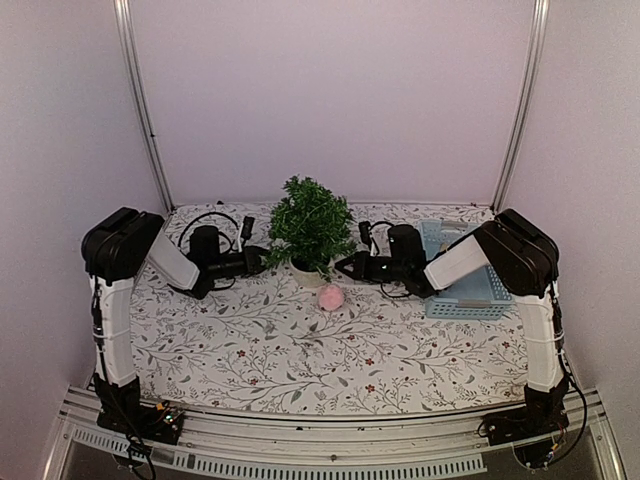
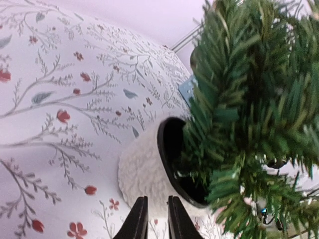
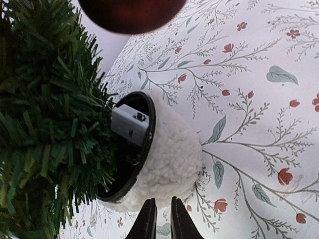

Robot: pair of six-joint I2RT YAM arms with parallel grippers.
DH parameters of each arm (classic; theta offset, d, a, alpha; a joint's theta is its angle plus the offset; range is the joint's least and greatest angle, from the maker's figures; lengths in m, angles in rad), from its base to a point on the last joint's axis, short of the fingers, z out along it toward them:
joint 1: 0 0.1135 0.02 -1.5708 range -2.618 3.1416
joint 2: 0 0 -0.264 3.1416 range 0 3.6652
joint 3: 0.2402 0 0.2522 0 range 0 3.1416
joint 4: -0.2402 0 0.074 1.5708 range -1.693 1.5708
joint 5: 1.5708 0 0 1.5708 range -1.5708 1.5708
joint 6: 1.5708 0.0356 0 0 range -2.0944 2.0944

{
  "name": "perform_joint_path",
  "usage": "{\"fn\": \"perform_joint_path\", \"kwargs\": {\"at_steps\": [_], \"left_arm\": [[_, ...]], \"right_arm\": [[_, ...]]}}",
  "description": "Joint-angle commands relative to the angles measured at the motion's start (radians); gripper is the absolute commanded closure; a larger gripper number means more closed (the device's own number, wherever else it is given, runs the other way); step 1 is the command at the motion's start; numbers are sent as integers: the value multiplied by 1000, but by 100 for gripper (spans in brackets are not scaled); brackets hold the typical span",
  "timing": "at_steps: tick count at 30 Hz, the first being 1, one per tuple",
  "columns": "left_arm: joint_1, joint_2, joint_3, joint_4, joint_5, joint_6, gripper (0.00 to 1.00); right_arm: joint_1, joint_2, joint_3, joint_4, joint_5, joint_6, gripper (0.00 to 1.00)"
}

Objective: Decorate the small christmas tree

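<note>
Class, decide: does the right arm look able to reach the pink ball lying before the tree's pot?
Probably yes: the right gripper sits beside the pink ball, nothing lies between them, and the small christmas tree stands behind.

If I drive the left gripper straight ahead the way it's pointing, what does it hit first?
Most likely the fleecy white pot of the small christmas tree: the left gripper points at its side wall, just short of it. Depth is unclear, so contact may come very soon.
</note>
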Motion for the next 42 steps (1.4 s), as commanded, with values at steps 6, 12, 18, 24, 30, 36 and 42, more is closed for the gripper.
{"fn": "perform_joint_path", "kwargs": {"at_steps": [6,12,18,24,30,36,42], "left_arm": [[2,95,203,-118,3,53,84],[-10,128,245,-112,26,43,84],[-35,121,225,-116,52,62,86],[-61,99,167,-84,49,64,88],[-78,81,96,-26,41,49,88],[-107,47,53,-6,28,51,89],[-125,10,22,-1,11,52,89]], "right_arm": [[-3,-20,-30,40,-47,8,86],[-4,-2,6,35,-46,12,86],[-5,21,36,21,-44,7,87],[-5,38,65,-3,-48,-9,87],[-9,49,86,-21,-56,-32,87],[-17,67,113,-13,-101,-54,87],[-19,99,150,4,-187,-71,87]]}}
